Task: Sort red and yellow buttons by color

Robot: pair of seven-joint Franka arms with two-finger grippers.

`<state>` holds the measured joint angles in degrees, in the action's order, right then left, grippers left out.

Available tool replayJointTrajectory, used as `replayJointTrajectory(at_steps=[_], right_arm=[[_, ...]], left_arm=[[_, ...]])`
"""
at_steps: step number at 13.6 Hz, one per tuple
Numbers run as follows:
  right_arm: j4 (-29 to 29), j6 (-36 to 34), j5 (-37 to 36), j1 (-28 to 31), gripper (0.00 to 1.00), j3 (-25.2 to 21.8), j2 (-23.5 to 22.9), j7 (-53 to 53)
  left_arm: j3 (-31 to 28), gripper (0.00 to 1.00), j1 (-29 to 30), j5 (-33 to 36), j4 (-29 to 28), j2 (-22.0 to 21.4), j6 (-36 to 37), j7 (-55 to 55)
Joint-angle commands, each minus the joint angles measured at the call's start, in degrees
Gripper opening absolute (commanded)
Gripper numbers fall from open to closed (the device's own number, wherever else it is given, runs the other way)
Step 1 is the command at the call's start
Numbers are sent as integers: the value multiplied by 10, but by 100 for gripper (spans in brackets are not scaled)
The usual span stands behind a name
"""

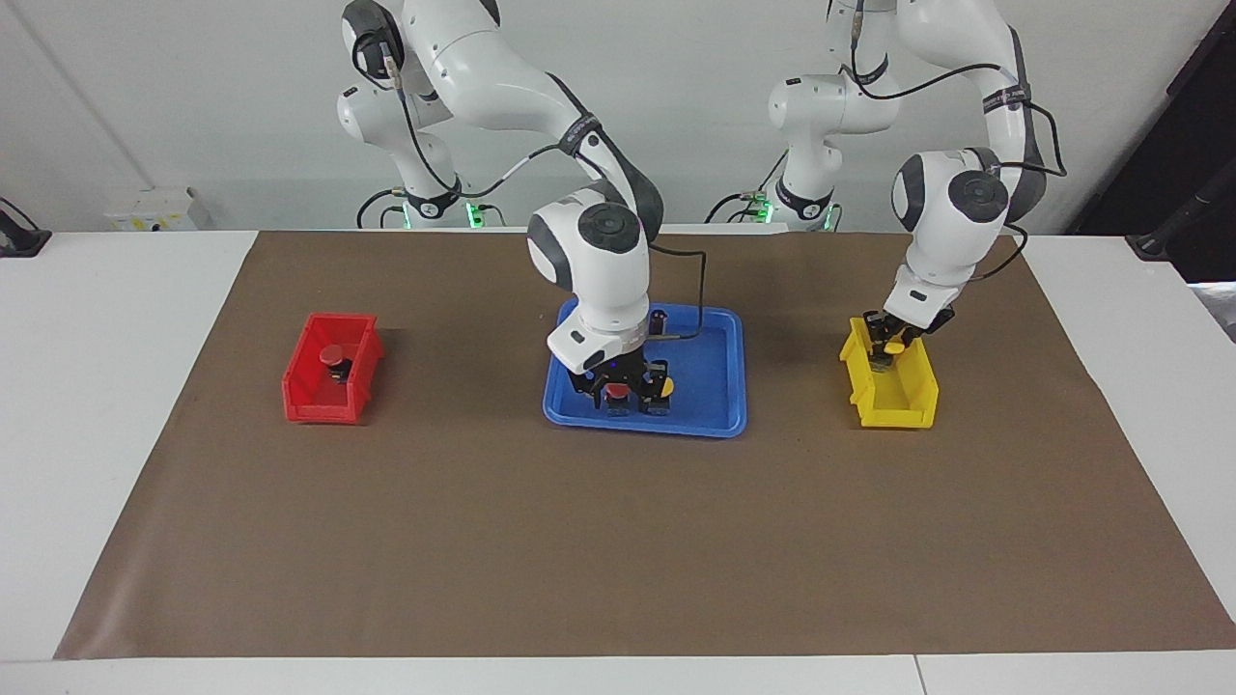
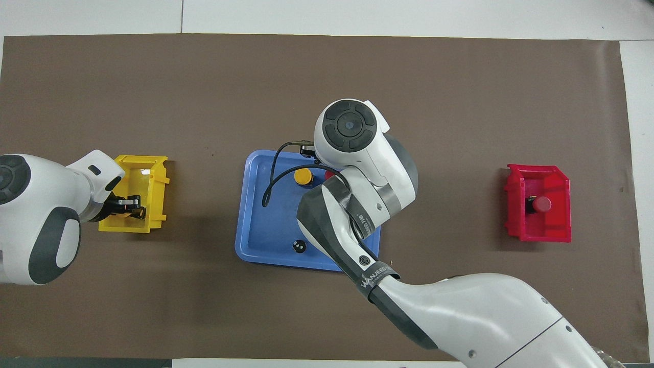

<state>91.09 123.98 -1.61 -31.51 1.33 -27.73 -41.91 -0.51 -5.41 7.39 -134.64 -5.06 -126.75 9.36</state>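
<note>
My right gripper [image 1: 616, 384] is coming down over the blue tray [image 1: 710, 410], open, toward a red button [image 1: 615, 391]. A yellow button [image 1: 665, 386] stands right beside it, toward the left arm's end. In the overhead view this yellow button [image 2: 303, 177] shows, and the red button [image 2: 330, 175] peeks out from under the arm. My left gripper [image 1: 888, 349] is letting go of a yellow button [image 1: 898, 342] in the mouth of the yellow bin [image 1: 908, 405]. Another red button [image 1: 335, 357] sits in the red bin [image 1: 309, 401].
A small dark cylinder [image 1: 660, 319] stands in the tray, nearer the robots than the buttons; it also shows in the overhead view [image 2: 299, 247]. The bins and the tray sit in a row on a brown mat [image 1: 579, 541], the red bin [image 2: 554, 230] toward the right arm's end.
</note>
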Motion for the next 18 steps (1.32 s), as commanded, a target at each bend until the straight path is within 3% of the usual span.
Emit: replayJointTrajectory(at_steps=[1, 2, 7, 11, 12, 13, 15, 18], right_arm=[[45, 25, -3, 0, 67, 3, 22, -5], [48, 25, -2, -2, 67, 3, 23, -6], [73, 43, -1, -4, 67, 3, 31, -5], [73, 42, -1, -4, 61, 11, 31, -5], [77, 42, -1, -4, 58, 12, 32, -5], [78, 42, -1, -4, 53, 14, 34, -7], [78, 38, -1, -4, 42, 15, 34, -6], [71, 18, -1, 3, 16, 14, 35, 0]], left_arm=[[0, 66, 2, -1, -11, -4, -19, -3], [0, 70, 1, -1, -11, -4, -18, -3], [2, 70, -3, -1, 23, -3, -3, 4], [8, 70, -5, -1, 110, -24, 123, 8], [16, 85, -18, -3, 127, -23, 129, 34], [23, 100, -46, -12, 131, -17, 108, 94], [23, 100, -117, -16, 135, 14, 47, 199], [23, 100, -180, -38, 195, 85, 41, 215]])
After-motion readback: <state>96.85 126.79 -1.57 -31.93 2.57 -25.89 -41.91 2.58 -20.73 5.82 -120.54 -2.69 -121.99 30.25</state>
